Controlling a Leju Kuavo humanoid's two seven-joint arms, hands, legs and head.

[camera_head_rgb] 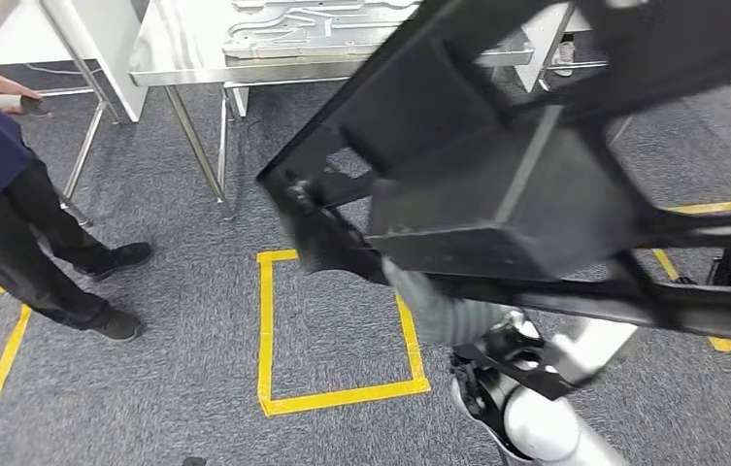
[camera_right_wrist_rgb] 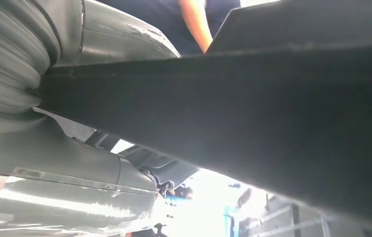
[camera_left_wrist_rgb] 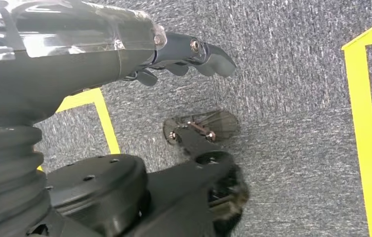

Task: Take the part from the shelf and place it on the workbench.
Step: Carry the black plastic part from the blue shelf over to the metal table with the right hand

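Dark fingers [camera_left_wrist_rgb: 208, 54] of the left hand [camera_left_wrist_rgb: 174, 54] are curled in with nothing between them, hanging over grey carpet [camera_left_wrist_rgb: 292, 98]. On the other arm, the right hand [camera_right_wrist_rgb: 75, 148] closes on the black part [camera_right_wrist_rgb: 253, 113]: the thick thumb lies along one face of a broad bar, the remaining fingers sit on the opposite face, and the bar runs through the grasp.

From the head view that part [camera_head_rgb: 507, 184] is one large black frame of flat bars with a boxy block at its middle. It is carried in the air above the floor, its long axis tilted, running from a low end [camera_head_rgb: 293, 194] at the centre of the picture up towards the upper right. The right arm [camera_head_rgb: 546, 408] reaches up beneath it.

Behind the frame stands one steel workbench [camera_head_rgb: 186, 49] with a pressed metal panel [camera_head_rgb: 313, 29] on top; the frame hides the bench's right end. Yellow tape [camera_head_rgb: 266, 330] marks one full square on the carpet, with parts of two more at the sides. One person [camera_head_rgb: 12, 214] in dark clothes stands to the left, well apart.
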